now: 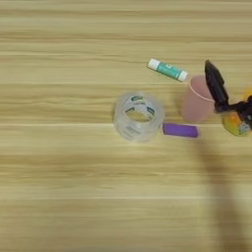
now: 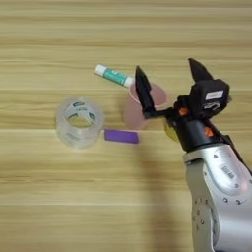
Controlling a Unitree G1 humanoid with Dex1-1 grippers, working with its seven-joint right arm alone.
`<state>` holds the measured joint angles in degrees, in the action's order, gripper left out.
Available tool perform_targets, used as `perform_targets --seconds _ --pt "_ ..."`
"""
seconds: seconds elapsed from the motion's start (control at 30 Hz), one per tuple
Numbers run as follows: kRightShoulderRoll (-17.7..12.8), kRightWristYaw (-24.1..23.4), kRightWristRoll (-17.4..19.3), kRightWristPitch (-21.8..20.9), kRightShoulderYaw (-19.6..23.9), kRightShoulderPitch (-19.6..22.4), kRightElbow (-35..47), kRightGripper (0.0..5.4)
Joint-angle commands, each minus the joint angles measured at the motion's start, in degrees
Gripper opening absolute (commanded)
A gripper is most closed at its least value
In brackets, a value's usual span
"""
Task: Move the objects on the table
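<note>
My right gripper stands open over the right part of the table, its two black fingers spread wide and pointing away from me. The left finger lies across a translucent pink cup. An orange-drink bottle sits mostly hidden beneath the gripper's base; only a yellow-orange patch shows. A wide clear tape roll stands to the left, with a short flat purple bar lying between it and the cup. Nothing is held between the fingers.
A white and green glue stick lies just beyond the cup, up and to the left of it. The silver forearm fills the bottom right corner.
</note>
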<state>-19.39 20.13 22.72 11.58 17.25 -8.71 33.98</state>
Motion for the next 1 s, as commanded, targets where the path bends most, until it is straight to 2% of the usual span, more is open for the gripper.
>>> perform_targets --seconds 0.03,0.27,0.43,0.67,0.73,0.83,1.0 --pt "-2.7 3.9 1.2 0.9 -3.1 -1.7 4.0 5.38" --pt "-3.3 8.1 -3.6 -0.3 -9.1 -3.8 1.8 5.38" --pt "-2.0 8.1 -8.1 -2.1 -13.2 -1.8 -4.6 5.38" --pt "-1.3 6.7 -13.9 -3.9 -15.1 1.2 -13.7 5.38" --pt "-2.4 6.6 -16.7 -5.8 -15.6 1.8 -15.1 5.38" --pt "-5.9 9.1 -20.9 -8.0 -16.9 1.8 -12.9 5.38" --pt "-7.3 10.5 -23.5 -9.0 -17.7 1.3 -11.0 5.38"
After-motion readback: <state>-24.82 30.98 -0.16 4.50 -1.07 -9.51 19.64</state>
